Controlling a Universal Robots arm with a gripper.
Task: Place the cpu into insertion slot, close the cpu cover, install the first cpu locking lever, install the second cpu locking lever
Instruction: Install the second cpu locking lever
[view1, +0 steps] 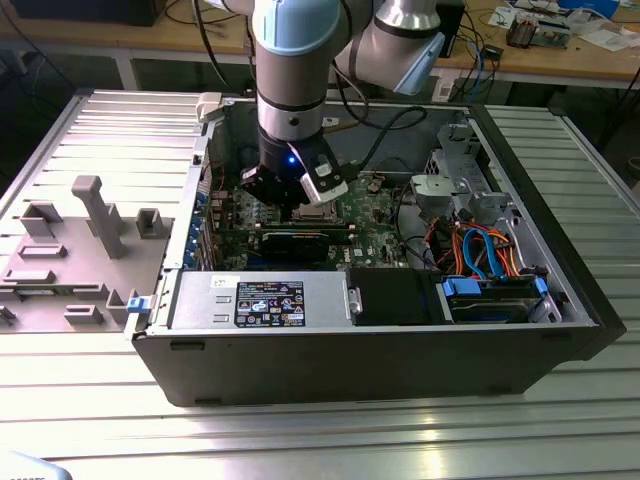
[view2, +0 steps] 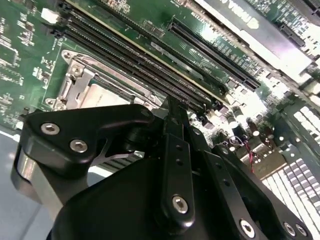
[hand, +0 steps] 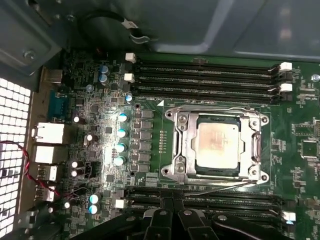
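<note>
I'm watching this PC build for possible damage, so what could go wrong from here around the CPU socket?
The cpu sits in the insertion slot with the cpu cover framing it. If the chip is slightly off square, pressing on the cover could bend socket contacts. A thin lever wire lies by the socket's edge near the memory slots; a slip could scrape the green board. The gripper hangs low inside the case, leaving little room.

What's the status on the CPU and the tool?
Tool low over the motherboard, beside the socket. CPU seated in the insertion slot, cover frame around it. Nothing lying across the socket.
</note>
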